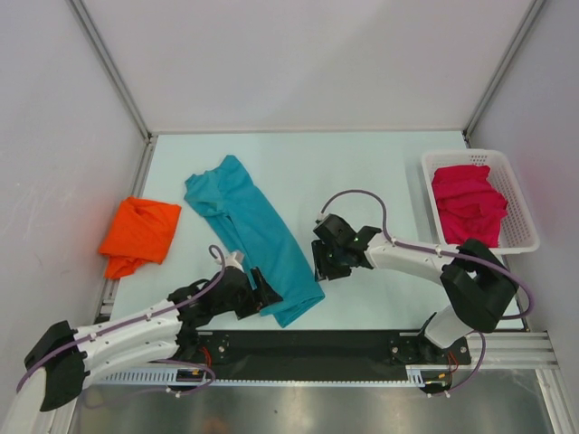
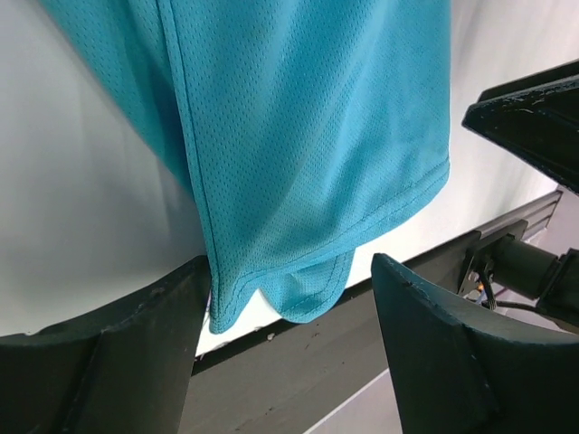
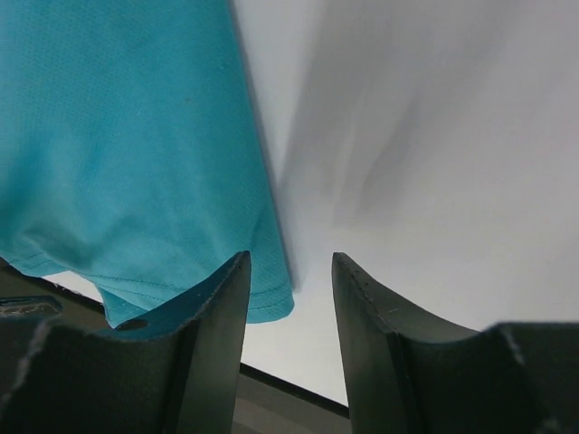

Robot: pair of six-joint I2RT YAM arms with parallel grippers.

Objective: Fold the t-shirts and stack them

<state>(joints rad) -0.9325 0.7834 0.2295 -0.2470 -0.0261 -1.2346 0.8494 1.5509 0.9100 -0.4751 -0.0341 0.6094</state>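
Three t-shirts (image 1: pixel 258 240) overhead, wrists only teal one (image 2: pixel 308 136)

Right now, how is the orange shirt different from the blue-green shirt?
The orange t-shirt is bunched into a small bundle; the teal t-shirt lies stretched out long and slanted. The orange one sits near the table's left edge, the teal one nearer the middle. The left gripper and right gripper are open at the teal shirt's near hem; neither is by the orange one. Both shirts lie on the table.
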